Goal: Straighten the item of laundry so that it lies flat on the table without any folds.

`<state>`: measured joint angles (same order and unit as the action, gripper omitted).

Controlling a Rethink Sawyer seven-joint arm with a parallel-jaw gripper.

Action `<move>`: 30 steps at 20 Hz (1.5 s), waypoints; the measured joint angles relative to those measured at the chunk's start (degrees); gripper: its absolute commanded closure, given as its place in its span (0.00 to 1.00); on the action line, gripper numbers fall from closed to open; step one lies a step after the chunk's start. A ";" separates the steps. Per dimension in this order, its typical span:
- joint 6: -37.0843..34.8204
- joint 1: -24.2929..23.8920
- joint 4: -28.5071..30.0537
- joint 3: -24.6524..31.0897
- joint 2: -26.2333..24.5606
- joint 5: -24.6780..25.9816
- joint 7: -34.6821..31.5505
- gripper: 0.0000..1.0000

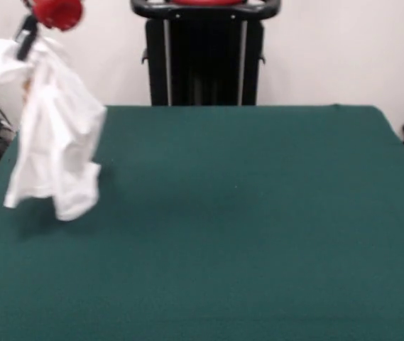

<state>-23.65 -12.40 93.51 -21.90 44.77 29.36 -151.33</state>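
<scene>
From the front, the gripper [30,37] is hanging at the top left corner, its black fingers pinching the upper edge of the item of laundry [56,153]. The white shirt is dangling in bunched folds over the left edge of the table [244,227], its hem looking just clear of the green cloth. The pedestal [205,53] is standing behind the far edge.

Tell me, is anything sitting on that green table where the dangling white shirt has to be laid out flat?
Nothing visible is in the way. The shirt hangs bunched from the gripper at the table's left edge in the front view, its lower hem just above or brushing the cloth. The green surface beside it shows no other objects.
</scene>
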 measured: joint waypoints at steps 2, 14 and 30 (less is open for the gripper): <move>0.00 -1.73 -0.24 0.76 0.87 0.76 1.01 1.00; -3.10 1.82 -1.31 2.16 3.83 2.99 5.59 1.00; -3.03 31.02 -3.96 -9.97 -15.36 1.00 -3.80 1.00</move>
<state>-26.67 18.62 89.55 -31.87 29.41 30.36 -155.13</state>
